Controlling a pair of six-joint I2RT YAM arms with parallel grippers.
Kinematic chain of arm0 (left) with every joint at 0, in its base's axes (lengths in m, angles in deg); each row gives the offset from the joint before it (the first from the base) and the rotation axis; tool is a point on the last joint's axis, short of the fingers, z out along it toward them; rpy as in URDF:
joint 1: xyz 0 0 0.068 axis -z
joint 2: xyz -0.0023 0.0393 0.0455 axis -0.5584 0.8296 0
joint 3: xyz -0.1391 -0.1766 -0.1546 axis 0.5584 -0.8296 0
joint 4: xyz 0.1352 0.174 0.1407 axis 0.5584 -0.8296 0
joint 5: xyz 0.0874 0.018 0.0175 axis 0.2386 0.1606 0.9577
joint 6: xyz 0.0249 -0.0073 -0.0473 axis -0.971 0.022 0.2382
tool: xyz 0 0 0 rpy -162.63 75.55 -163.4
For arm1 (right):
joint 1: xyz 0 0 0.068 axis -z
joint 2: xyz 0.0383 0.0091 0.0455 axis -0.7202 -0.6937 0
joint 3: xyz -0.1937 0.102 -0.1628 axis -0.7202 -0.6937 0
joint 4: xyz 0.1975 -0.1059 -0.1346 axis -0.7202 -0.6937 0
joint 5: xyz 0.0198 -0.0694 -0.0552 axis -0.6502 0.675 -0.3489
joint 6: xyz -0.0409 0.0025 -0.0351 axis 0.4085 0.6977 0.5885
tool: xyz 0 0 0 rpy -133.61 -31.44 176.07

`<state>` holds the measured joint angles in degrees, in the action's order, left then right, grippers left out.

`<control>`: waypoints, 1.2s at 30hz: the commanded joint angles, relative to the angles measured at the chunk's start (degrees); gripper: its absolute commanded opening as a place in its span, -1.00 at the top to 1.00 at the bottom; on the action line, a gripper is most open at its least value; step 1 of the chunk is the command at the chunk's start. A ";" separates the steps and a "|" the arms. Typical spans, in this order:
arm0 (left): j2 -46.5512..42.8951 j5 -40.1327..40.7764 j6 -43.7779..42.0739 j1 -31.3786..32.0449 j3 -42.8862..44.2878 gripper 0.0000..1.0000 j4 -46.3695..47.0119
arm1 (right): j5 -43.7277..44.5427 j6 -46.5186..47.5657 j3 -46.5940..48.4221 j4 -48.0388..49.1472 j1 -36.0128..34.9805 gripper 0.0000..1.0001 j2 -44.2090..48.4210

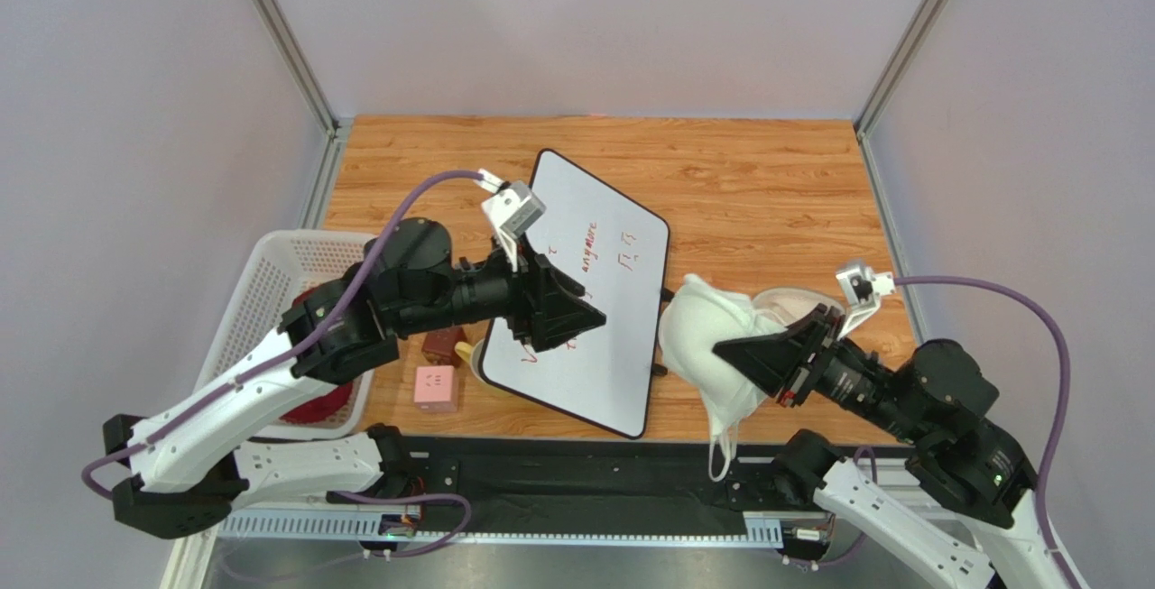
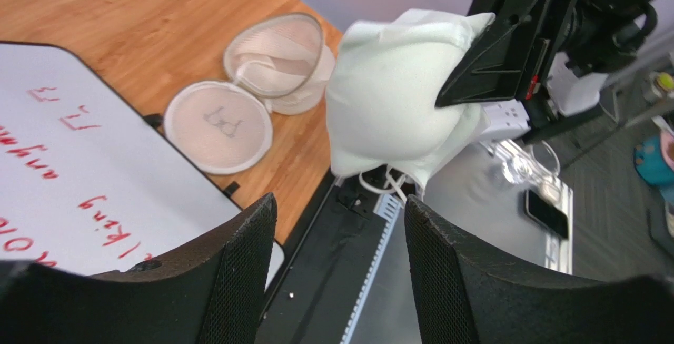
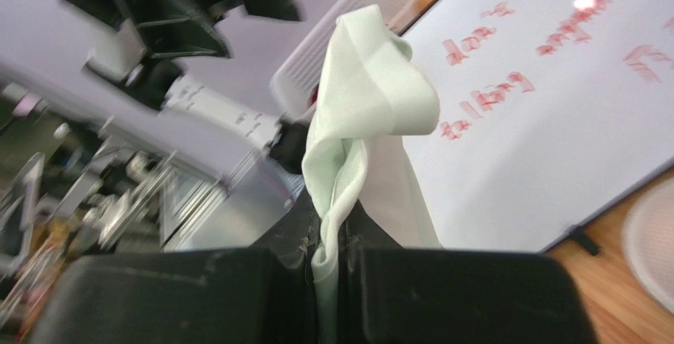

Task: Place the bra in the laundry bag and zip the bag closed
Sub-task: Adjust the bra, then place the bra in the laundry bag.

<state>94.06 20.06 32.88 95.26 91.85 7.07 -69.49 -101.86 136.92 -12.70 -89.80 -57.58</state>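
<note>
The right gripper (image 1: 759,352) pinches a pale mint-white padded fabric bra (image 1: 705,332), held clear of the table at four o'clock, probably so the cups hang free for bagging. The left gripper (image 2: 340,206) faces it, fingers wide and empty. The round white mesh laundry bag (image 2: 277,59) lies unzipped at three o'clock, with nothing visible inside. A white perforated plastic basket (image 1: 278,278) at nine o'clock holds something dark red.

Top cam: laundry bag (image 1: 789,300) mostly hidden behind bra (image 1: 698,332).
</note>
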 commanded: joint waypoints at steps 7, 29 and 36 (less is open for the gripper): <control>7.60 8.22 8.22 -0.85 -4.79 0.02 8.43 | 50.53 8.41 7.79 -12.32 -0.04 1.00 -1.92; 61.12 5.58 16.13 -2.09 25.87 -0.10 5.45 | 44.69 17.57 6.06 3.20 28.70 1.00 -25.85; 64.83 4.88 12.17 0.73 25.98 -0.11 9.58 | 41.95 23.54 -4.14 21.40 28.70 1.00 -23.74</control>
<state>159.04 24.94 46.82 94.54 116.53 12.40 -24.51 -82.34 135.65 -5.71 -61.30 -82.89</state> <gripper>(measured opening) 0.554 0.036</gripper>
